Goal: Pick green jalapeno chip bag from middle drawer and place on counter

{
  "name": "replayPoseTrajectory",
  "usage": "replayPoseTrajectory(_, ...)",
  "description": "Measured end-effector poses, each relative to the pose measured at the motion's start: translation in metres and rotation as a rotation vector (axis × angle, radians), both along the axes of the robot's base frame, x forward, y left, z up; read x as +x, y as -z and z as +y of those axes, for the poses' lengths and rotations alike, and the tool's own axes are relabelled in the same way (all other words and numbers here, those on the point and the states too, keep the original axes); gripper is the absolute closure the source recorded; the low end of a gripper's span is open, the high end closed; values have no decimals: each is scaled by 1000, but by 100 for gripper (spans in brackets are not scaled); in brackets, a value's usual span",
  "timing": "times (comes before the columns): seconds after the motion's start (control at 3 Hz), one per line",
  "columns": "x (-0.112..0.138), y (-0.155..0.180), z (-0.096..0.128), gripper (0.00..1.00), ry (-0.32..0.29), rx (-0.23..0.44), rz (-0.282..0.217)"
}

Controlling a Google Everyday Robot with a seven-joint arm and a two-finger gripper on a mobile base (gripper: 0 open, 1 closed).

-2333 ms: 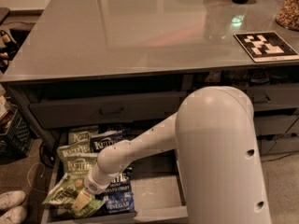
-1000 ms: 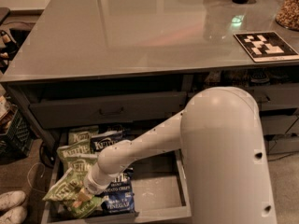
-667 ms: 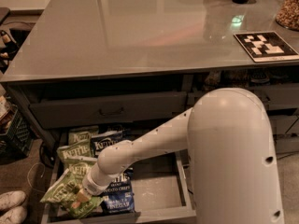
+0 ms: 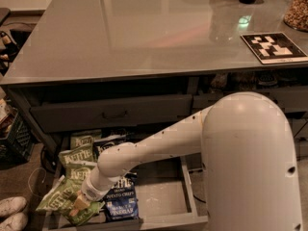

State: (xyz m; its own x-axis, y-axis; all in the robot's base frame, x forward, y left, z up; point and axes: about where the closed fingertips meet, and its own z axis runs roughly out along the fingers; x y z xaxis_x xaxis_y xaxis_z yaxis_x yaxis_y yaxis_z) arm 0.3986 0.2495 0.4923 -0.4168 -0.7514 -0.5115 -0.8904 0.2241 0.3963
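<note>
Your gripper (image 4: 78,202) sits low in the middle drawer (image 4: 163,196), on the green jalapeno chip bag (image 4: 58,198); you cannot tell if it grips. You read "Kettle" on it, and "potato chips" on the blue bag (image 4: 121,202) just beside.

A patterned board (image 4: 273,47) lies upper right, dark blue chip bags (image 4: 120,205) lower left, white shoes (image 4: 12,213) bottom-left.

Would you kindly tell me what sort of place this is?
Likely a break room or snack kitchen: a glossy grey counter, a middle drawer stocked with Kettle chip bags, the gripper among them.
</note>
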Motion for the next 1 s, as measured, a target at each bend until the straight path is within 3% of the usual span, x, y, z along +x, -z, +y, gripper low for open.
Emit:
replayPoseTrajectory(0.67,16,-47,2,100,-14,8,-42)
replayPoseTrajectory(1.0,29,-79,-6,100,0,9,-100)
